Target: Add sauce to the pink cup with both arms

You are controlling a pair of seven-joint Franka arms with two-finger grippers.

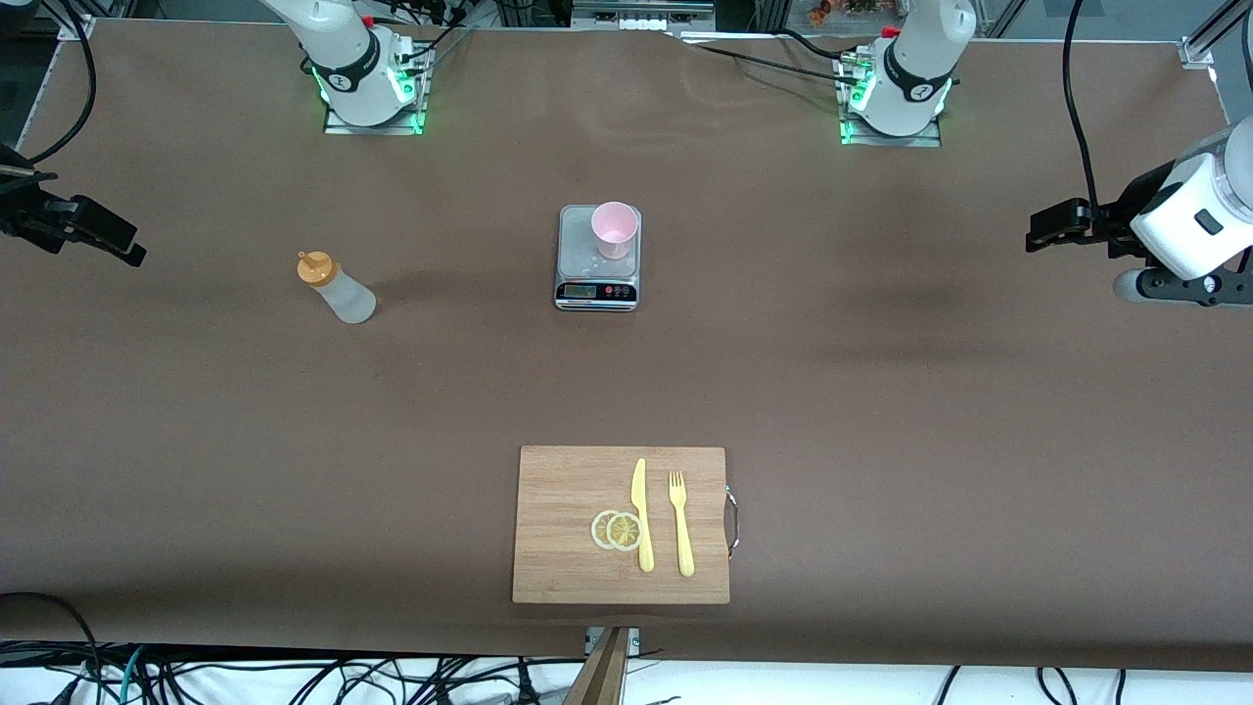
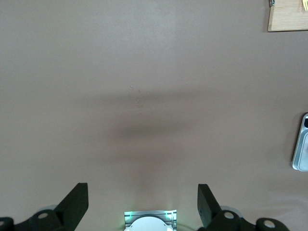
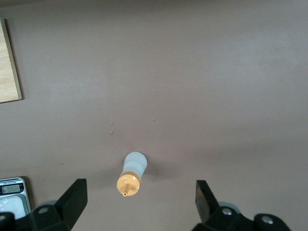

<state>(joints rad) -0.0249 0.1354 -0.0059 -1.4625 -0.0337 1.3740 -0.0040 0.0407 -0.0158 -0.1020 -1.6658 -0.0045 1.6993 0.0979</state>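
Nearest the front camera: wooden cutting board on the desk, carrying two lemon slices, a yellow plastic knife and a yellow fork side by side. A corner of the board also shows in both wrist views.

Farther back, mid-desk: a small digital scale with the pink cup standing upright on its platform, display side toward the front camera.

The sauce stands upright on the desk toward the right arm's end, well apart from the scale, orange cap on. In the right wrist view it sits below and between the fingers — not touched.

Right end effector is up in the air over the desk near the sauce, fingers spread wide, holding nothing.

Left end effector hovers over bare desk toward the left arm's end, fingers wide apart too, empty — the scale's edge is just in its view.
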